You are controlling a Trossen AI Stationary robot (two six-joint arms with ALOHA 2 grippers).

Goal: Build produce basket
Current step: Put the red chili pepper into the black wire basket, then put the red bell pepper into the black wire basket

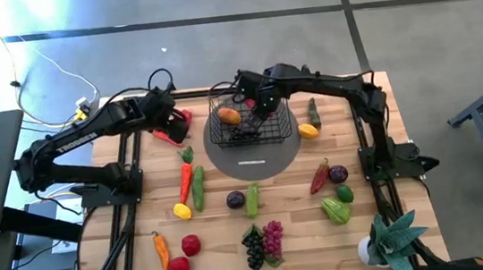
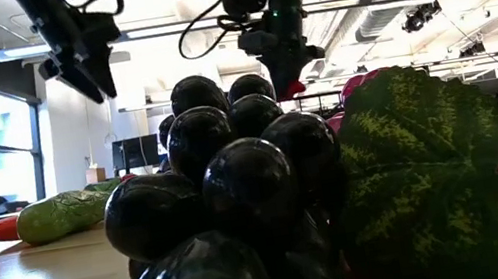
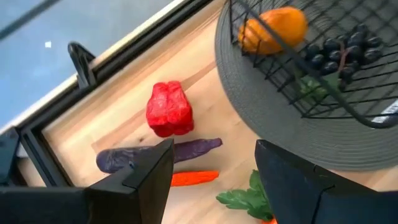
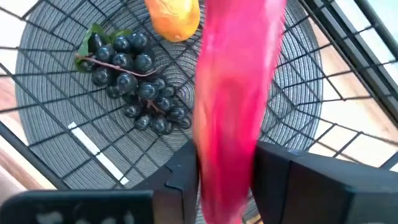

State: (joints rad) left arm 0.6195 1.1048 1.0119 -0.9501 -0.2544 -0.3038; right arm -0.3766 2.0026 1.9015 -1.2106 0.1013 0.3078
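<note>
While the left fingers [image 3: 214, 180] hang spread above the bench, the right fingers [image 4: 227, 171] pinch a red pepper [image 4: 236, 93] lengthwise over the basket [image 1: 250, 121].

The right tool [image 1: 261, 108] reaches in from the right, fingers around a red piece; the left tool [image 1: 171, 123] hovers, fingers parted.
</note>
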